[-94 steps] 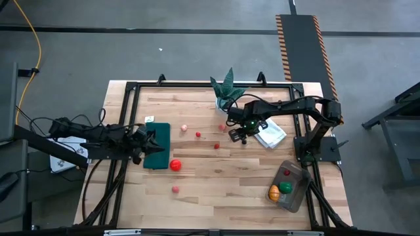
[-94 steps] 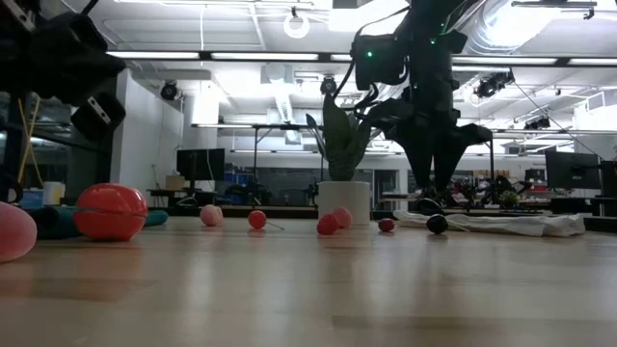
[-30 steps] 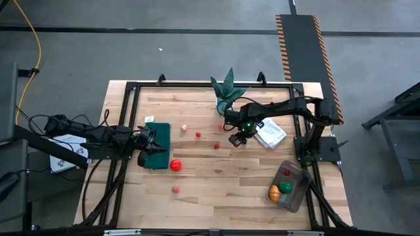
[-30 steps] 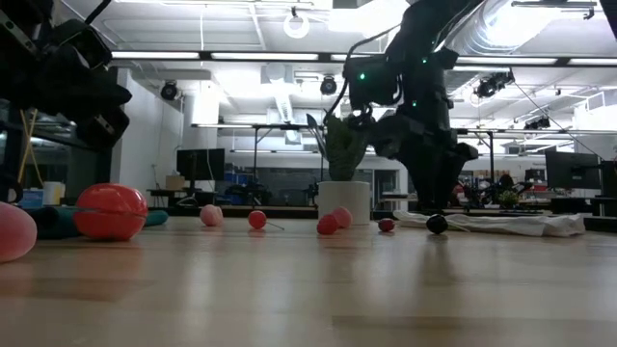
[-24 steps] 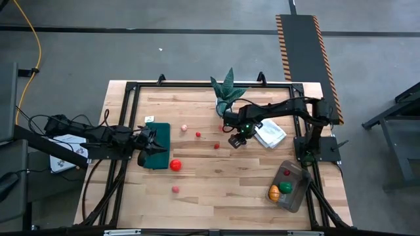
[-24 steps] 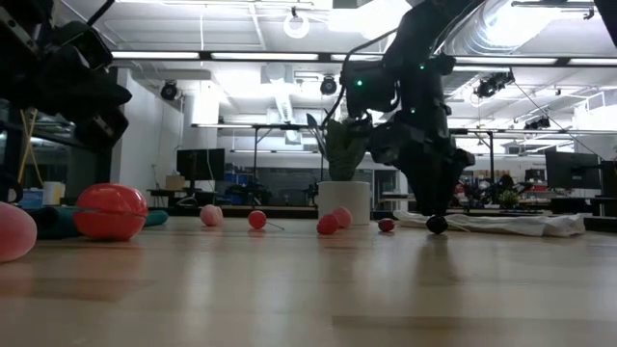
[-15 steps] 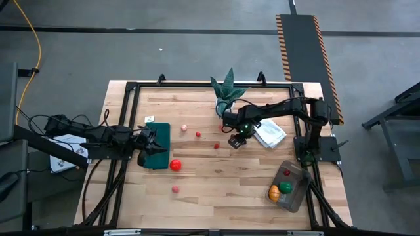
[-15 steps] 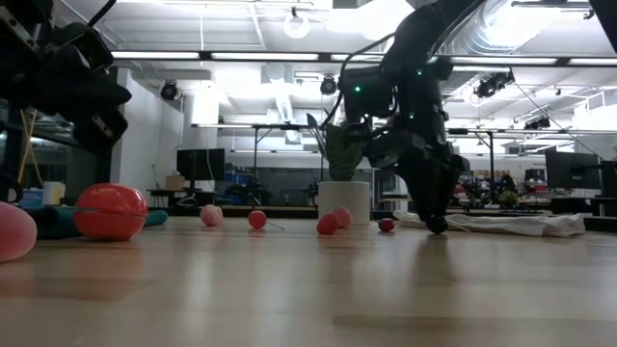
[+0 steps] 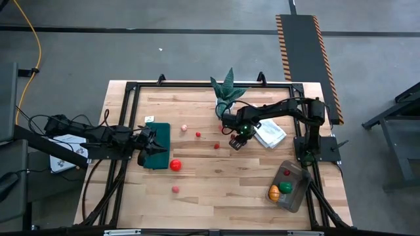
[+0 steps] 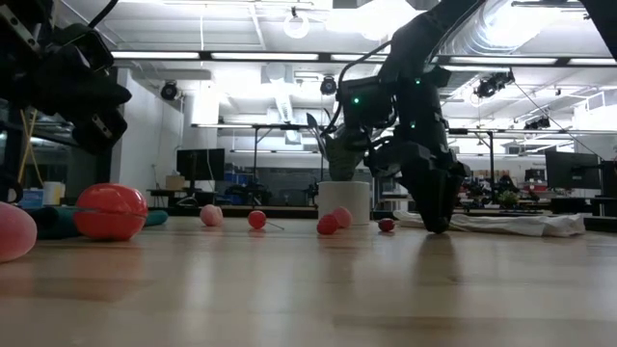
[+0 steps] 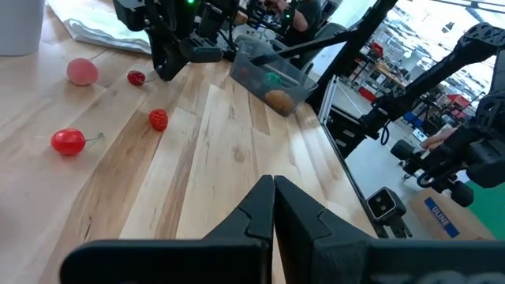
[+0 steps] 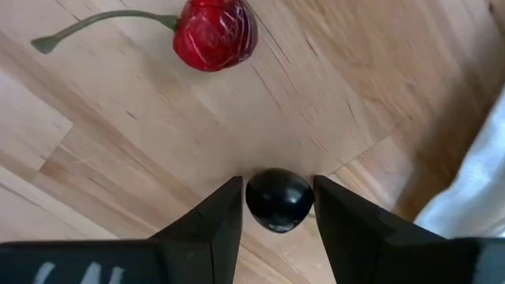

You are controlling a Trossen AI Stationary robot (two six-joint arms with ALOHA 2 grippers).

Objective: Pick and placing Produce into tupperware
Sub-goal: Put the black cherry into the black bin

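My right gripper (image 9: 235, 142) points down at the table's far middle, and it also shows in the low view (image 10: 436, 224). It is open. Its fingers stand close on either side of a small dark round berry (image 12: 278, 199) that lies on the wood. A red cherry with a stalk (image 12: 215, 35) lies just beyond it. My left gripper (image 9: 152, 141) is shut and empty over the dark green mat (image 9: 159, 154). The tupperware (image 9: 289, 185) stands at the near right corner and holds orange, green and red produce. A big red tomato (image 9: 175, 165) and several small red and pink fruits lie on the table. My right gripper comes at the dark berry (image 12: 278, 199) from above, one finger (image 12: 225, 217) on each side of it. I cannot tell whether the fingers touch it. The berry rests on the table.
A spiky green plant in a white pot (image 9: 226, 92) stands at the far edge, just behind my right gripper. A folded white cloth (image 9: 270, 134) lies to its right. Bare wood shows in the near middle of the table (image 9: 223, 190).
My right gripper has come down over the dark berry. In the low view it now hides the berry, which has stayed in place.
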